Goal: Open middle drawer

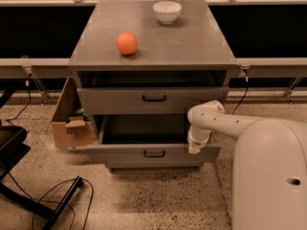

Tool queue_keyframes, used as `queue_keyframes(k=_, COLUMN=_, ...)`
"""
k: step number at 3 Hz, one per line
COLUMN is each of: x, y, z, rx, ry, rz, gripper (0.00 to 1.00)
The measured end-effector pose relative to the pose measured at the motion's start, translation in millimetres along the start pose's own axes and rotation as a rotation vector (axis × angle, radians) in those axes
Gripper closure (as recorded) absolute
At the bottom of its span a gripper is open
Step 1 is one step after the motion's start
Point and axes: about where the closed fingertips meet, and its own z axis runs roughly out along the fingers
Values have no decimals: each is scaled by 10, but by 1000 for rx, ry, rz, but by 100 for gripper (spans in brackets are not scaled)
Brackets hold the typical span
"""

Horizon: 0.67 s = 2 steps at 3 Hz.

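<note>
As the end effector (194, 149), grip state unclear, meets the middle drawer (124, 155) below the worktop's (192, 47) front-right corner, off-centre pulling may jam it.

Middle drawer (120, 155) stood pulled out, its tray open from above, though the top drawer (115, 101) overhung the rear. Hand (194, 149) sat at the right front edge. Cardboard box (64, 131) crowded the left side, and a black bar (62, 202) lay on the floor front-left.

Speckled floor (158, 200) (cables (29, 195) near left), cardboard box (67, 128) at left, perhaps dark windows (38, 32) far behind; gripper (194, 149) at right front of middle drawer (124, 154).
</note>
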Motion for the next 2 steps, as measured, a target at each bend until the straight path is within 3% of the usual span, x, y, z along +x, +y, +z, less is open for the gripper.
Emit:
queue_keyframes(k=1, x=-4, y=-16, z=-58, rx=0, ry=0, rz=0, gripper=95)
queue_keyframes(k=2, x=21, y=-16, z=-74, rx=1, ry=0, rz=0, gripper=100)
